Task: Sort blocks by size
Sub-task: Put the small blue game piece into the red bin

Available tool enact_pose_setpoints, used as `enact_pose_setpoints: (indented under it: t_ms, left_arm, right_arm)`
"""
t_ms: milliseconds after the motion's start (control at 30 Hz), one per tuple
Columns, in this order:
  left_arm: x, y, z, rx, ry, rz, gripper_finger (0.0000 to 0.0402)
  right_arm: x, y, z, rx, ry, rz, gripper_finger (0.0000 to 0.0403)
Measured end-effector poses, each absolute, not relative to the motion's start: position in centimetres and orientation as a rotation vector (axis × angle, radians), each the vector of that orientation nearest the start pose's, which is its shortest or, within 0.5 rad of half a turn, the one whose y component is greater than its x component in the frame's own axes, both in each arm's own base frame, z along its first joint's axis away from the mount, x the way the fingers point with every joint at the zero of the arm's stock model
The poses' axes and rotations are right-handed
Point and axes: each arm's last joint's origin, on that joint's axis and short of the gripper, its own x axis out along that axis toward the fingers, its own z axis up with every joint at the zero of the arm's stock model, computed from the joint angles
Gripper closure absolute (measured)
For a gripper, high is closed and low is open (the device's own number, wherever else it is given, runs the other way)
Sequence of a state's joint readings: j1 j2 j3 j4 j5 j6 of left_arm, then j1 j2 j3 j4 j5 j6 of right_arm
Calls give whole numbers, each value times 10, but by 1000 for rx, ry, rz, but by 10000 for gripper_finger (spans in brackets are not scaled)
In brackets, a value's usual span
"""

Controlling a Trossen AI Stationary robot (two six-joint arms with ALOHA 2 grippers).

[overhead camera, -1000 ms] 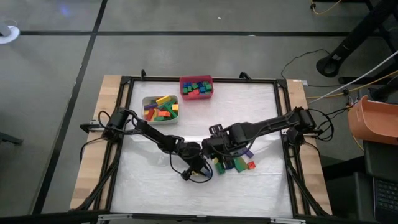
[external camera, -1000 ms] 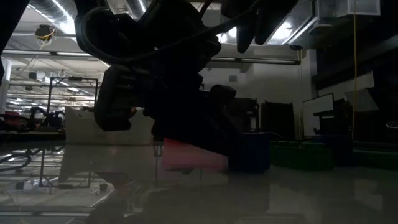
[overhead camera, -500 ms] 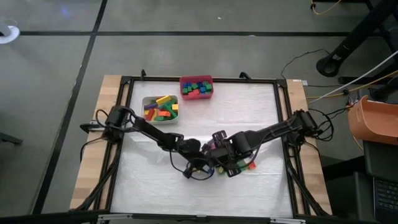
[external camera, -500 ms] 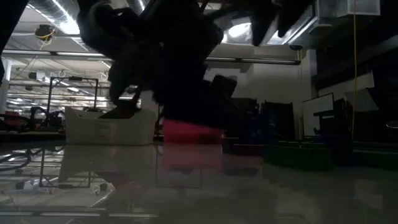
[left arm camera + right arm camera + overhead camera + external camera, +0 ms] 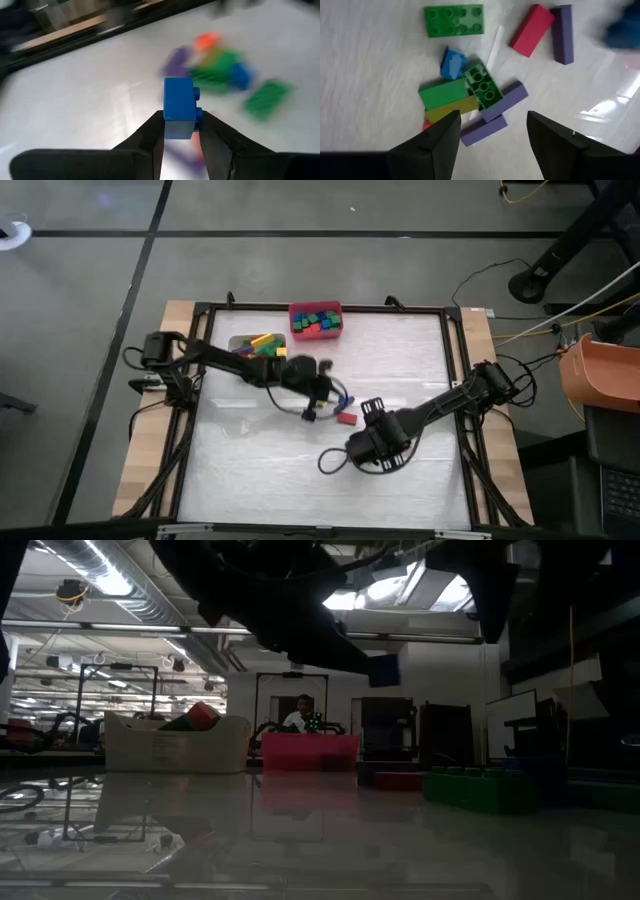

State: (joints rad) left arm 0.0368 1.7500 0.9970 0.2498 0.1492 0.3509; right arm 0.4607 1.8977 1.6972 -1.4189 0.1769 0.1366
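Blue brick lifted, right arm over the pile.
My left gripper (image 5: 181,131) jaws clamp a blue block (image 5: 179,106); right gripper (image 5: 491,131) jaws stand wide above loose blocks (image 5: 470,97) on the counter (image 5: 400,360).

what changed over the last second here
The left gripper has lifted away from the loose pile, carrying a short blue block, and swung back toward the white bin and red bin. The right gripper, open, has moved over the pile of blocks toward the table's front. Both bins stayed put.
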Motion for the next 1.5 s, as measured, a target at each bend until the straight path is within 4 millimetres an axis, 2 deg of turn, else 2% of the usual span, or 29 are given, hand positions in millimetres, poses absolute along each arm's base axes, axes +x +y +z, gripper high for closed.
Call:
enact_pose_setpoints:
  t_ms: [267, 467, 633, 800, 1033, 1167, 1500]
  left_arm:
    - [346, 88, 224, 421, 545, 272, 305]
    - [325, 148, 219, 389, 627, 450, 301]
    - [311, 178, 207, 335, 680, 533, 300]
    - [304, 191, 200, 246, 699, 586, 292]
    - [303, 196, 194, 207, 710, 624, 224]
    - [303, 195, 193, 181, 714, 627, 199]
    - [308, 182, 190, 182, 745, 584, 198]
  right_arm:
    - [313, 163, 251, -399, 1508, 44, 175]
    - [319, 169, 231, -346, 1425, 64, 175]
    - [321, 170, 223, -332, 1394, 71, 175]
    - [320, 170, 220, -333, 1398, 70, 175]
    - [321, 171, 220, -231, 1402, 38, 175]
    - [323, 175, 218, -202, 1385, 49, 175]
    - [318, 173, 190, -163, 1413, -3, 175]
